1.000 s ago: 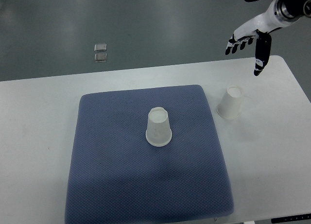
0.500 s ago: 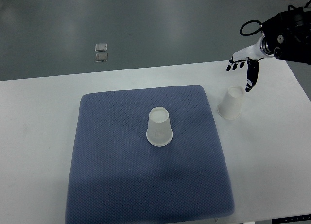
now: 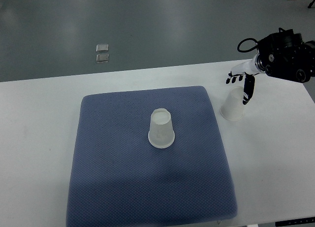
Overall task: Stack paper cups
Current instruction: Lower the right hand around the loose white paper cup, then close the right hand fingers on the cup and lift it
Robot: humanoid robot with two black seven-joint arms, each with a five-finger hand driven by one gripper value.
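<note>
A: Starting from the left, what are you seeing?

B: Sitting upside down near the middle of the blue mat (image 3: 123, 187) is one paper cup (image 3: 161, 129), and nothing is touching it. The mat is lying on the white table (image 3: 39, 118). The left arm is not showing anywhere.

A: And going right?

B: The second cup (image 3: 233, 107) is standing upside down on the bare table, just beside the mat's right edge. The right hand (image 3: 240, 82) is hovering over its top, reaching in from the right edge.

A: Are the fingers (image 3: 248, 91) gripping it?

B: Not that I can see. They are looking spread and relaxed: several dark tips are fanning out behind the cup, and one is hanging down in front of its base end. Whether that one is touching, I cannot tell.

A: What is worrying you?

B: The cup is light and is standing flat on its rim. If the hand is closing off-centre, one finger may be pushing it sideways, tipping it or rolling it toward the table's right side. Squeezing too hard could be crushing the thin wall, making stacking onto the cup on the mat harder.
</note>
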